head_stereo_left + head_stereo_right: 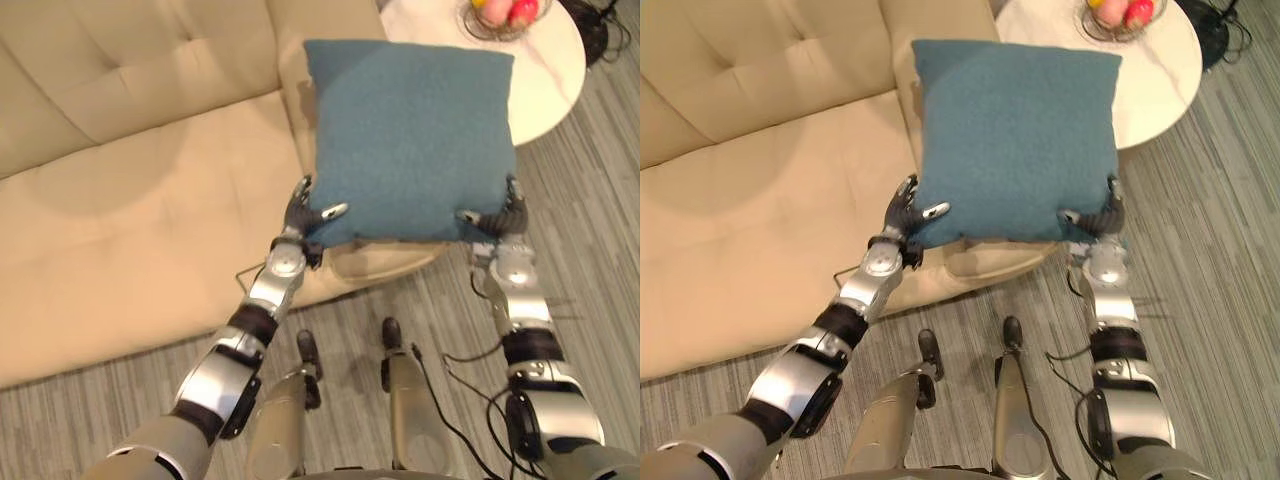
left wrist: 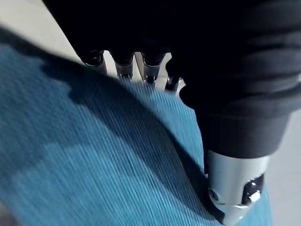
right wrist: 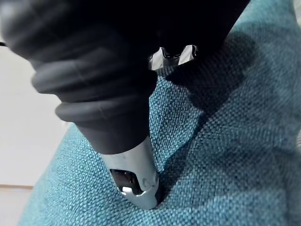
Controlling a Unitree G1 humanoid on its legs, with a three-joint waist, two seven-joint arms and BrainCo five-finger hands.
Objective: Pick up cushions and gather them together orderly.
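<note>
Closest in, closed in on the lower left corner of the teal cushion (image 1: 410,135) with the left hand (image 1: 304,216), thumb pressed on the front face and fingers still open behind the edge (plain enough in the left wrist view). Beyond that hand, took in the beige sofa (image 1: 120,210) stretching away to the left. Saw the cushion with its face toward the head camera, over the sofa's right end and partly in front of the round white table (image 1: 553,75). Closed in on the lower right corner the same way with the right hand (image 1: 502,217), thumb dug into the weave, fingers not yet tight round the back. Farther right, noted a wire bowl of fruit (image 1: 503,16) on the table, well apart from both hands.

Judged as the grasp step. Called for both hands closing together at one height, so the fabric neither twisted nor sagged from one corner. Next needed a path low over the seat and away from the bowl, then a square set-down against the backrest.
</note>
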